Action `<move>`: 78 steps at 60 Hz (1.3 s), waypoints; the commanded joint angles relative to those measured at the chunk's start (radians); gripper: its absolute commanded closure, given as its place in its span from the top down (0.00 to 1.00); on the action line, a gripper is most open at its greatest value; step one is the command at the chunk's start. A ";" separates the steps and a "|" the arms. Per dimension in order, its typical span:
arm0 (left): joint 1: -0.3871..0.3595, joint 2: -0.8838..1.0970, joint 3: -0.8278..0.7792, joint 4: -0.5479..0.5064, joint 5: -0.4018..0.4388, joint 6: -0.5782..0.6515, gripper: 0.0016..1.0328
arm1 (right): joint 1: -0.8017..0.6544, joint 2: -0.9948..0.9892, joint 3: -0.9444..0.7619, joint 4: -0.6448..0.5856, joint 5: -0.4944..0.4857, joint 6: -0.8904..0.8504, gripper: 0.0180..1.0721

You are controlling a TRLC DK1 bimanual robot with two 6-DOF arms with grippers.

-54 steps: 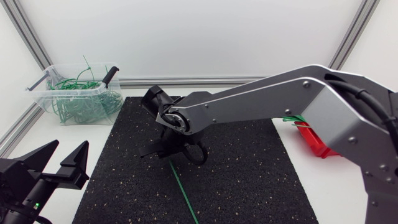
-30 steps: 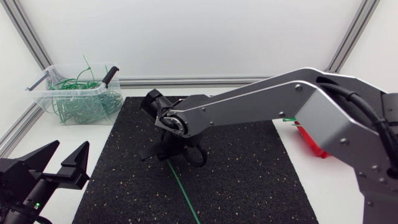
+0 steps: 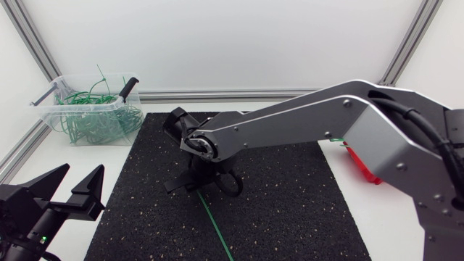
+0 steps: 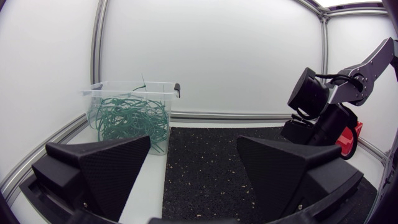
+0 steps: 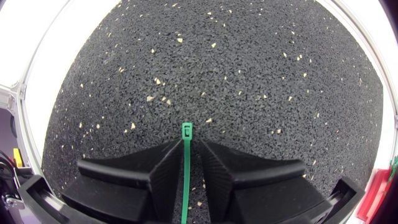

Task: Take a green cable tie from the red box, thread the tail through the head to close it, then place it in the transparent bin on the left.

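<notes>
My right gripper (image 5: pixel 186 167) is slightly open around a green cable tie (image 5: pixel 186 134), just above the black mat. The tie's head pokes out ahead of the fingertips. In the head view the right gripper (image 3: pixel 191 184) hangs over the mat's middle left, and the tie's tail (image 3: pixel 214 226) trails toward the front edge. The red box (image 3: pixel 364 165) lies at the right, mostly hidden by my right arm. At the back left stands the transparent bin (image 3: pixel 90 112), full of green ties. My left gripper (image 3: pixel 71 193) rests open at the front left, holding nothing.
The black mat (image 3: pixel 290 210) covers the table's middle. In the left wrist view the bin (image 4: pixel 129 115) stands ahead of the left gripper (image 4: pixel 194 174), with my right arm (image 4: pixel 318 112) and the red box (image 4: pixel 348 138) off to the side.
My right arm shifted a little left and lower over the mat. The left arm has not moved.
</notes>
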 commanded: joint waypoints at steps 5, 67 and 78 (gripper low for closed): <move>-0.008 0.012 -0.036 -0.031 0.002 -0.004 0.94 | 0.027 0.010 -0.027 -0.020 0.003 -0.023 0.27; -0.008 0.015 -0.036 -0.033 0.002 -0.004 0.94 | 0.059 -0.100 -0.187 -0.055 0.017 -0.049 0.27; -0.008 0.016 -0.036 -0.033 0.002 -0.004 0.94 | 0.068 -0.085 -0.193 -0.058 0.003 -0.049 0.27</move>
